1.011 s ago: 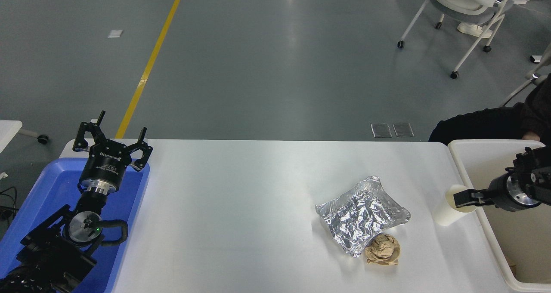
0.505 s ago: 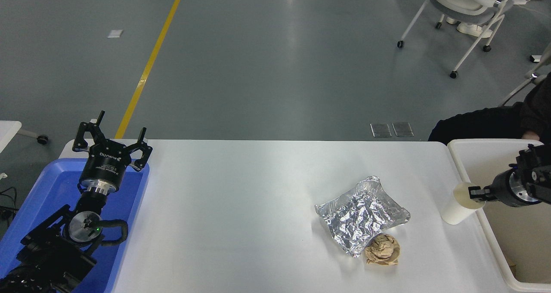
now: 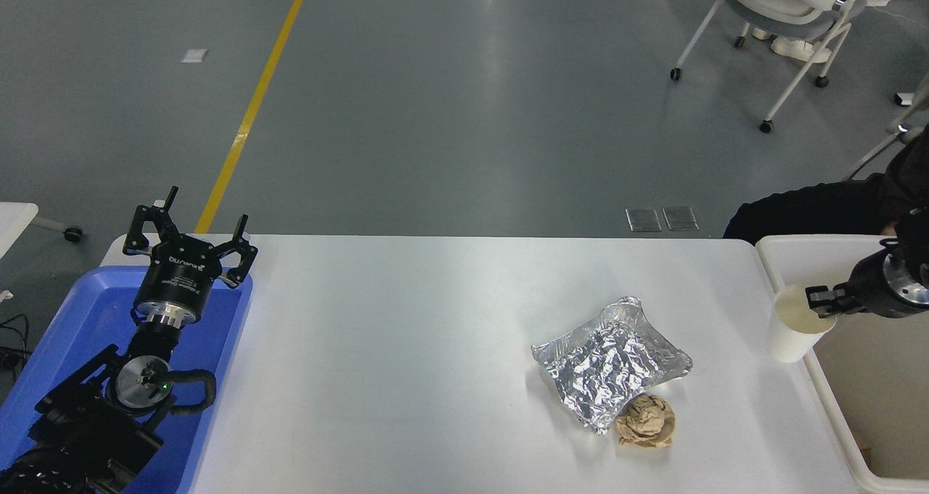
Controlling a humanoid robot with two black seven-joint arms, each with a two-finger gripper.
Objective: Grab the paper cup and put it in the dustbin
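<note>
The white paper cup (image 3: 791,338) hangs upright in my right gripper (image 3: 819,304), which comes in from the right edge and is shut on the cup's rim. The cup is just at the left rim of the off-white dustbin (image 3: 821,389), which stands at the table's right end. My left gripper (image 3: 186,237) is parked open over the blue tray at the lower left.
A crinkled silver foil tray (image 3: 610,360) and a crumpled brown paper ball (image 3: 645,421) lie on the white table left of the cup. The blue tray (image 3: 80,313) is at the left end. A person's dark sleeve (image 3: 805,211) is behind the dustbin.
My right gripper has carried the cup up from the table beside the dustbin's left rim. The left arm has not moved.
</note>
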